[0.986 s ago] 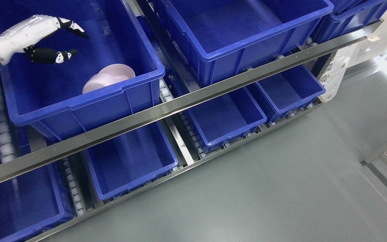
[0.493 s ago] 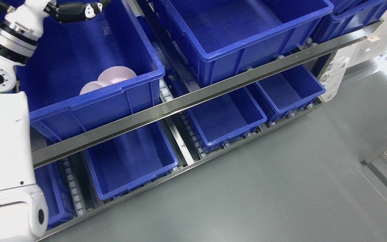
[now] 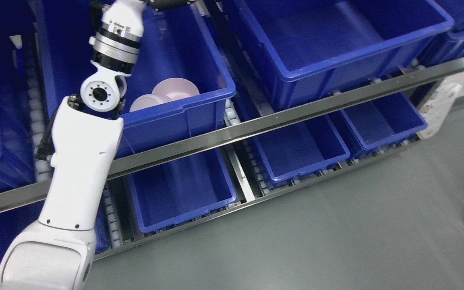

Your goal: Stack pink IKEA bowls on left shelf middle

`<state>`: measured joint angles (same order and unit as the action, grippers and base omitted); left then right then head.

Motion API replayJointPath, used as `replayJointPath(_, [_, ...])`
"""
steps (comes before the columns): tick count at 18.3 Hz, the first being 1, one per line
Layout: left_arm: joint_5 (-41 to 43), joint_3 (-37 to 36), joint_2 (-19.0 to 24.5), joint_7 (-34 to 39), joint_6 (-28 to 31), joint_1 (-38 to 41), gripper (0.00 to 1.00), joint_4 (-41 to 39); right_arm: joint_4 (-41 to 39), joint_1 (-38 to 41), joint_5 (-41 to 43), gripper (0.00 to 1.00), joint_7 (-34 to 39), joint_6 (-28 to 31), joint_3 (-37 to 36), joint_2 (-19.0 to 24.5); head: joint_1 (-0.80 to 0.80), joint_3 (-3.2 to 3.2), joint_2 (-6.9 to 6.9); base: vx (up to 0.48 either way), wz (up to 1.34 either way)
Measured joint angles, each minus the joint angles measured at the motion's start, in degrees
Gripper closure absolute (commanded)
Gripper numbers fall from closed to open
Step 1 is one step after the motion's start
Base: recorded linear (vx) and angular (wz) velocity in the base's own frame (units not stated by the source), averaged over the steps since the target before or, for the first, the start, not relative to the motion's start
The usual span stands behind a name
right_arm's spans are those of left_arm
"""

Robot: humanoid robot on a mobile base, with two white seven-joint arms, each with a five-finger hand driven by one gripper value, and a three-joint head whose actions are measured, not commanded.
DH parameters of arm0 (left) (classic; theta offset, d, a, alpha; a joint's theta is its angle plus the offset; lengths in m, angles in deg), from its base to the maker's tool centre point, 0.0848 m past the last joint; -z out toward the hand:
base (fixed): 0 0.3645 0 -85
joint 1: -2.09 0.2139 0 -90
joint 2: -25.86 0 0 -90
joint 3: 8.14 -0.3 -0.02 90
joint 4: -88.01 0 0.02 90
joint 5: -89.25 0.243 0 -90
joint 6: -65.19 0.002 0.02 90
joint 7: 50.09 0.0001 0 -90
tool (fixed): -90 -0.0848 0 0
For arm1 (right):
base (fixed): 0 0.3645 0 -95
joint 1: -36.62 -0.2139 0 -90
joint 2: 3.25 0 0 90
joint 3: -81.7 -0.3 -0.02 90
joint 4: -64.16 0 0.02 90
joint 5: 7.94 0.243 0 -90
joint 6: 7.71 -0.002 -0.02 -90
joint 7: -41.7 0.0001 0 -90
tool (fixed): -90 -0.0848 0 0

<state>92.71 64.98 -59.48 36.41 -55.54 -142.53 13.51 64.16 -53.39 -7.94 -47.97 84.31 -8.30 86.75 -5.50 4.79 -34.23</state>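
Floor [image 3: 336,241] was plain smooth grey, kinda glossy. A metal rack with a shiny steel rail [image 3: 296,117] and white rollers [image 3: 232,117] held rows of blue bins [image 3: 183,193] on two levels.

There is one view only, from the robot's head, looking steeply down and tilted across the front of a shelf [image 3: 256,123] of blue bins [image 3: 199,104]. It sits close above the middle tier, takes in the lower tier and the grey floor [image 3: 336,241] beneath, and the left arm [image 3: 83,161] crosses the lower left.
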Motion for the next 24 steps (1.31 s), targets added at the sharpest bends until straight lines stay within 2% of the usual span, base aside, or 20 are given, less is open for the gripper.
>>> replayJointPath(2, [-1.94,-5.52,-0.89,-1.43,-3.66,0.63,0.03,-1.98,-0.01,-0.05,0.0,0.0,-0.03,-0.15,0.0,0.0,0.0,0.0,0.0,0.139,0.64])
replayJointPath(5, [-3.8,-12.24,-1.85,-1.52,-1.89,3.22,0.03,-3.9,-0.01,-0.03,0.0,0.0,-0.01,-0.23,0.0,0.0,0.0,0.0,0.0,0.188,0.54])
replayJointPath(8, [-4.87,-17.9,-2.59,-7.22,1.28,7.2,0.03,-5.45,0.01,0.02,0.0,0.0,-0.02,-0.24,0.0,0.0,0.0,0.0,0.04,0.176,0.53])
replayJointPath(12, [-5.55,-22.4,-3.32,-10.71,4.91,9.68,0.03,-7.09,0.0,-0.01,0.0,0.0,-0.07,-0.19,0.0,0.0,0.0,0.0,0.04,0.109,0.26])
replayJointPath(24, [-7.76,-31.96,-4.21,-10.74,5.88,9.6,0.0,-12.36,0.0,0.0,0.0,0.0,-0.03,-0.06,0.0,0.0,0.0,0.0,0.04,0.037,0.08])
